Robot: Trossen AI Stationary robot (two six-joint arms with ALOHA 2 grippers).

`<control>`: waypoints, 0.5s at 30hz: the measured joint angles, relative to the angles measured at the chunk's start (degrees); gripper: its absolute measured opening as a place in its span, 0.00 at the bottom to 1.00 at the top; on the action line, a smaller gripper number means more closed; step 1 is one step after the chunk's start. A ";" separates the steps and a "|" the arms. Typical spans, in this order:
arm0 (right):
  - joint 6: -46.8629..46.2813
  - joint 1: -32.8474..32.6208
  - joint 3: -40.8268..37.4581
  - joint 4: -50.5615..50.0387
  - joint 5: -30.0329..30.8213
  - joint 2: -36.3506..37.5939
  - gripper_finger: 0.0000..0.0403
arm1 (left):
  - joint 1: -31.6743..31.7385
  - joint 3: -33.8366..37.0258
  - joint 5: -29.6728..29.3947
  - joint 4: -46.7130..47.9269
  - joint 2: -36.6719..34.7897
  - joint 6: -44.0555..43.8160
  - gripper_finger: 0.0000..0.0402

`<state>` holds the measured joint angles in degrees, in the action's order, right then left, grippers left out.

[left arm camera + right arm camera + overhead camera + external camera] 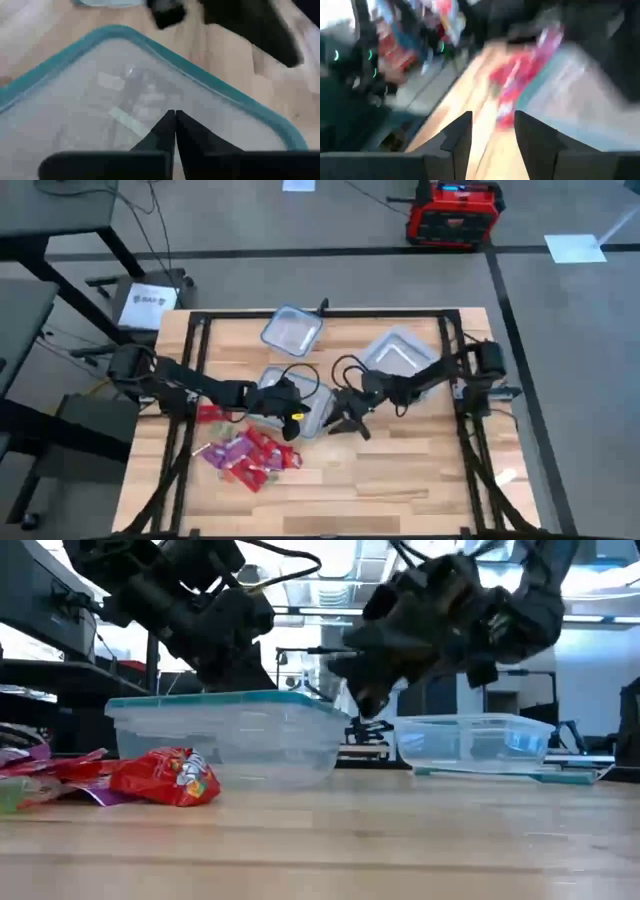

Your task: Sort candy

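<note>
The candy (245, 455) lies in a heap of red, pink and purple wrappers on the near left of the wooden table, also visible in the low view (160, 775). Just beyond it stands a clear tub with a teal rim (325, 395). My left gripper (175, 114) is shut with nothing between its fingers, hovering over the inside of this tub (215, 85). My right gripper (345, 420) is beside the tub's right side. Its fingers (493, 122) stand apart with nothing between them, pointing toward the candy (520, 80).
A second clear tub (400, 355) stands at the back right and a third (292, 330) at the far edge. Black frame rails (455, 370) run along the table's sides. The table's near half, right of the candy, is bare wood (400, 480).
</note>
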<state>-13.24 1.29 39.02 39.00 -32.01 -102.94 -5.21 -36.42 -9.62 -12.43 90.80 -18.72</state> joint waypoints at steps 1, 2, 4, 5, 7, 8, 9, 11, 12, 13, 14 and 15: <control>2.10 -0.20 -0.08 -4.93 3.51 1.28 0.33 | 0.02 0.00 0.40 -0.02 0.00 0.25 0.00; 4.17 -0.35 -0.08 -9.02 8.81 2.82 0.33 | 0.03 0.02 0.72 -0.09 0.00 0.49 0.00; 7.23 -0.40 0.04 -13.43 17.79 5.14 0.33 | 0.04 0.04 1.23 -0.47 0.00 0.52 0.00; 8.38 -0.38 0.07 -13.94 20.50 5.49 0.33 | 0.04 0.06 1.39 -0.62 0.00 0.68 0.00; 9.30 0.01 -0.04 -12.78 22.90 5.10 0.33 | 0.04 0.11 1.74 -1.03 0.02 0.74 0.00; 9.23 0.24 -0.06 -10.95 22.94 4.56 0.33 | 0.04 0.11 1.91 -1.21 0.04 0.74 0.00; 8.93 0.57 0.04 -9.31 22.93 3.92 0.33 | 0.04 0.13 2.08 -1.28 0.04 0.77 0.00; 8.65 1.28 0.05 -8.64 22.78 2.42 0.33 | 0.04 0.13 2.53 -1.31 0.04 0.94 0.00; 8.52 1.65 0.05 -8.62 22.71 1.53 0.33 | 0.04 0.13 2.65 -1.31 0.04 0.94 0.00; 8.44 2.01 0.01 -8.72 22.73 0.62 0.33 | 0.04 0.13 2.90 -1.32 0.04 0.94 0.00; 8.37 2.37 -0.08 -8.37 22.79 -0.23 0.33 | 0.03 0.13 3.27 -1.40 0.07 1.09 0.00; 8.33 2.66 -0.19 -7.33 22.86 -0.97 0.33 | 0.01 0.13 3.46 -1.44 0.07 1.39 0.00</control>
<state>-4.91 3.95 38.83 31.67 -9.15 -103.91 -5.20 -36.29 -6.16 -13.87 90.87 -17.33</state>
